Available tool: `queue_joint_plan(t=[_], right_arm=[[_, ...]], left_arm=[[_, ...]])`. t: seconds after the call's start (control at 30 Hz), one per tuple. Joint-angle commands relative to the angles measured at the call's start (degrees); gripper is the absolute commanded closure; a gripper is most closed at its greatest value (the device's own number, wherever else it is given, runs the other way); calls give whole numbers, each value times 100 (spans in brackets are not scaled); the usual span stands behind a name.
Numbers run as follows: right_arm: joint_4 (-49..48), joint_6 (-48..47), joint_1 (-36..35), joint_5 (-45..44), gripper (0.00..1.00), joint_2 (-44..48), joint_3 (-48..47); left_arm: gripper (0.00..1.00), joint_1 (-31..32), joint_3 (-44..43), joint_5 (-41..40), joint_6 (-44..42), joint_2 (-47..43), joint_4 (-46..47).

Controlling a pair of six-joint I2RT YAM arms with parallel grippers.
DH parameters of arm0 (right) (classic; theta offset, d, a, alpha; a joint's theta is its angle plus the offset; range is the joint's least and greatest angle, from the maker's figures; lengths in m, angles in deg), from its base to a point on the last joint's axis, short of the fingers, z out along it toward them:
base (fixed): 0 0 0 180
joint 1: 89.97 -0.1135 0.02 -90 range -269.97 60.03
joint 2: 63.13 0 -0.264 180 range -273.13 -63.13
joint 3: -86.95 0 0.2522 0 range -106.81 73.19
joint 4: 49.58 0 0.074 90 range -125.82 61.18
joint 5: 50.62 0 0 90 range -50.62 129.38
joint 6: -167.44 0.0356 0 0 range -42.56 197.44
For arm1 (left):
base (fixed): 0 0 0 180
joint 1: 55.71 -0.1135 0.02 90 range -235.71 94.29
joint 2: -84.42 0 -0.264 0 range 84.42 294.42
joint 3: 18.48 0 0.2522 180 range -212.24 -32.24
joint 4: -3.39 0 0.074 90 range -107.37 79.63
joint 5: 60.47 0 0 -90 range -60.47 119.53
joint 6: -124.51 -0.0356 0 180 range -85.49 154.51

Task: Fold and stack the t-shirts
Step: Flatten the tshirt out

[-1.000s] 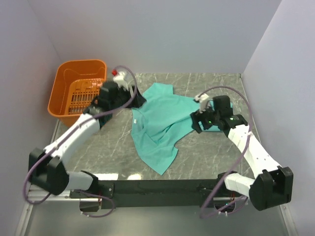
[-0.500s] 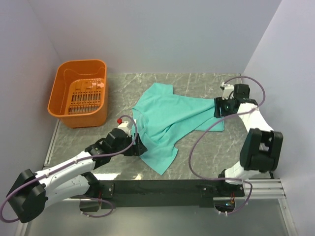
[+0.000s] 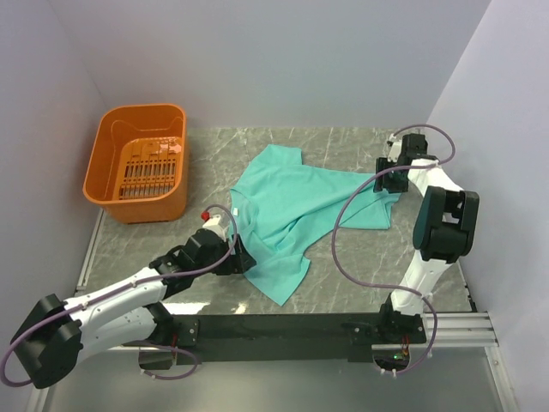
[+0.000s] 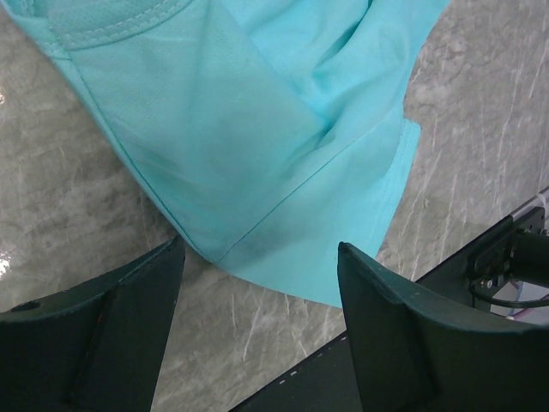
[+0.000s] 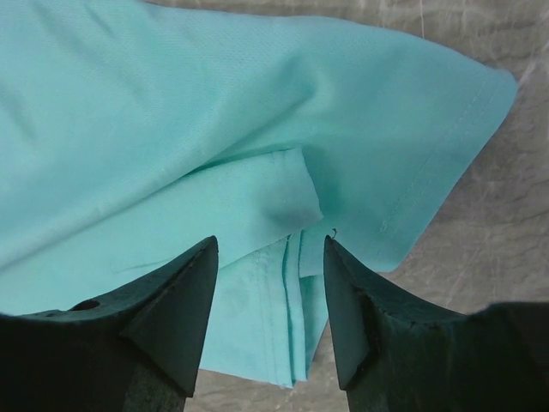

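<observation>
A single teal-green t-shirt [image 3: 296, 206] lies crumpled and partly spread on the marble table. My left gripper [image 3: 243, 257] is low at its near-left edge. In the left wrist view the left gripper [image 4: 257, 257] is open and holds nothing. A corner of the t-shirt [image 4: 249, 129] lies just ahead of its fingers [image 4: 159, 283]. My right gripper [image 3: 380, 184] is at the shirt's far right edge. In the right wrist view the right gripper [image 5: 270, 249] has its jaws apart over layered folds and a hem of the t-shirt [image 5: 214, 112].
An orange plastic basket [image 3: 140, 110] stands at the back left. Pale walls enclose the table on three sides. The black base rail [image 3: 283, 326] runs along the near edge, close behind my left gripper. Bare marble [image 3: 343, 275] shows at the front right.
My left arm swung from beside the basket down to the shirt's near-left edge. The right arm moved out to the far right edge, and its jaws have narrowed.
</observation>
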Motion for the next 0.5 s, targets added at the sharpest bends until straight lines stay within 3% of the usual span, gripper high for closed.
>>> queue_joint_plan(t=[0.0, 0.47], right_arm=[[-89, 157, 92, -98, 41, -148, -75], [-168, 184, 171, 33, 48, -526, -207]], left_arm=[[23, 29, 80, -97, 151, -194, 146], [23, 29, 256, -97, 248, -396, 102]])
